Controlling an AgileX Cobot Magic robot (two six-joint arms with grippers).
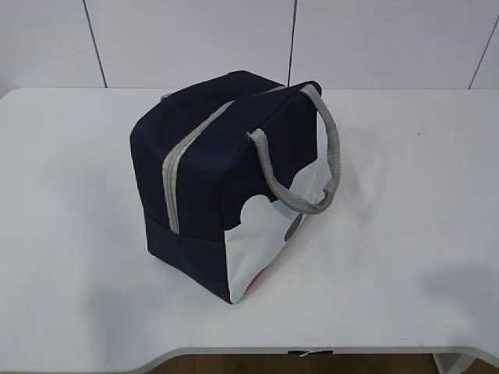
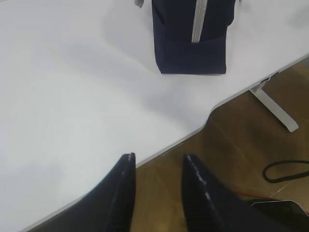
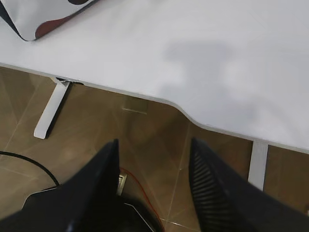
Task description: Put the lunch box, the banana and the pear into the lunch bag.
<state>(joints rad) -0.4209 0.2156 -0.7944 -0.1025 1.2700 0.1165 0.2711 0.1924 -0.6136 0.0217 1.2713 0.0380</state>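
Observation:
The navy-blue lunch bag (image 1: 226,183) stands on the white table (image 1: 405,257), its grey zipper (image 1: 173,175) closed and a grey rope handle (image 1: 323,156) hanging over the white cloud-edged patch. It also shows in the left wrist view (image 2: 190,36), and a corner of it shows in the right wrist view (image 3: 38,17). The lunch box, banana and pear are out of view. My left gripper (image 2: 157,162) is open and empty above the table's front edge. My right gripper (image 3: 154,145) is open and empty over the floor, off the table's front edge. Neither gripper shows in the exterior view.
The table's curved front edge (image 2: 203,123) and its white legs (image 3: 50,108) show in the wrist views. Below is brown tiled floor with a black cable (image 2: 285,169) and a red wire (image 3: 140,186).

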